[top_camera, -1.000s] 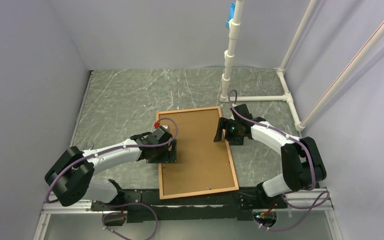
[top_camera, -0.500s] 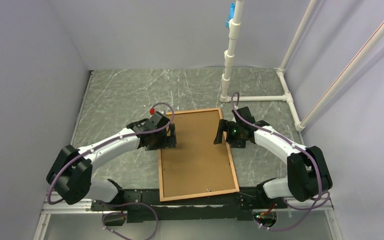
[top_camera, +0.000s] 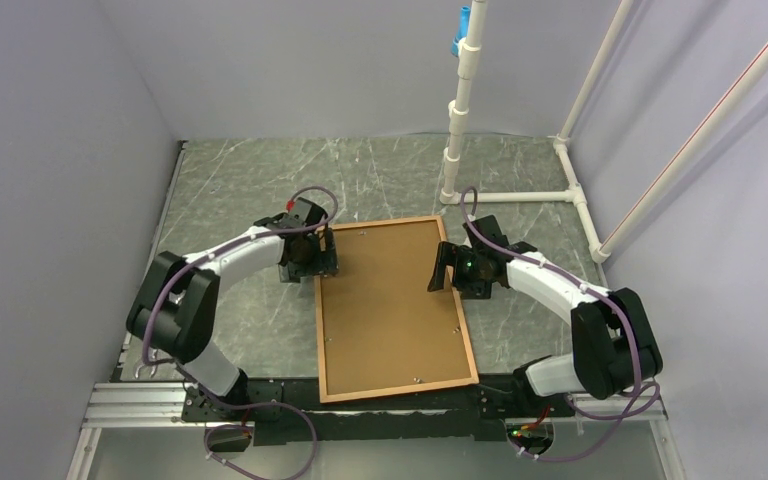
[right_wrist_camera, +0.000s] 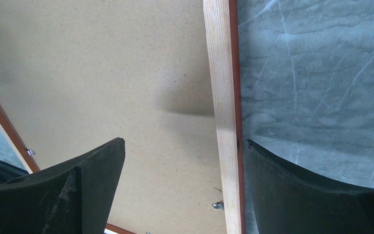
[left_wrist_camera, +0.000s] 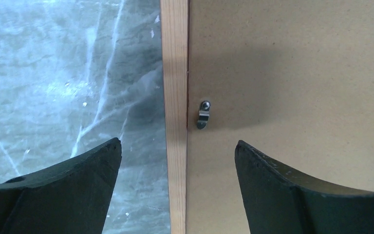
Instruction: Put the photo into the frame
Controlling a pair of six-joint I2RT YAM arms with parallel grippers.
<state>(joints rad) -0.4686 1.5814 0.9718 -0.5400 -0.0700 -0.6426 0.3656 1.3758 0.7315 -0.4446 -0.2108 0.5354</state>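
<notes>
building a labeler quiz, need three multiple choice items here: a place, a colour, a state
1. The left gripper is over: A) the frame's middle B) the left rim of the orange-brown wooden picture frame C) the frame's near right corner
2. The flat backing board in the frame is: A) blue B) white C) brown
3. The right gripper is: A) open B) shut on the frame C) shut on nothing
Answers: B, its fingers straddle that rim by a small metal clip; C, brown fills the frame; A, its fingers stand wide apart across the right rim.
</notes>
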